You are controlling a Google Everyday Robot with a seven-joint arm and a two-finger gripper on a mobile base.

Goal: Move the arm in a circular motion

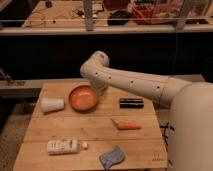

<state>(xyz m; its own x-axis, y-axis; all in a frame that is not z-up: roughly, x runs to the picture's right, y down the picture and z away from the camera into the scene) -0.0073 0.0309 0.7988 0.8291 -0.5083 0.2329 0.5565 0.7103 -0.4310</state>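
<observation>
Cream-white arm bent over the back of the wooden tabletop [95, 134]

From my station, the arm [135, 82] is thick, smooth and tubular, with small dark dots. It reaches leftward from the right to a rounded joint, then turns down. The gripper [101, 88] sits at that lower end, just beside the rear right rim of the orange bowl [82, 98]; I cannot tell whether it is open or closed. The bowl shows me only its orange inside. A white cup [52, 104] lies on its side left of the bowl.
</observation>
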